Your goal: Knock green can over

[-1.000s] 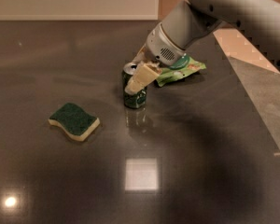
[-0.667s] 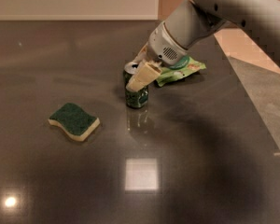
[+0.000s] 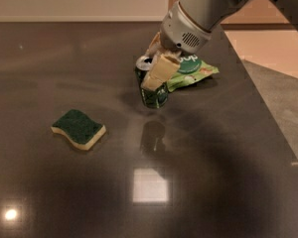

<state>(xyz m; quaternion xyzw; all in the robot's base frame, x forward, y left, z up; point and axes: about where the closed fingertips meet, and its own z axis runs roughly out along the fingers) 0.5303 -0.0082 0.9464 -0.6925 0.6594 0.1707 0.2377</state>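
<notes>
Half covering the green can (image 3: 155,96) from the front with the hand (image 3: 156,68), reaching down toward the table (image 3: 213,157) from the upper right. Pressing against the can's side near its top. Closed and gripping the can. Leaning rather than standing straight, right against the hand, with the silver top rim poking out at the hand's left and the dark base showing just below the hand, lifted off the table. Lying flat just behind and to the right of the hand, a light green bag (image 3: 191,71), partly hidden by it. Sitting well apart, down and to the left of the hand, a wavy green-and-yellow sponge (image 3: 78,128), touching nothing else. Mirroring the can dimly in the glossy surface below the hand.
</notes>
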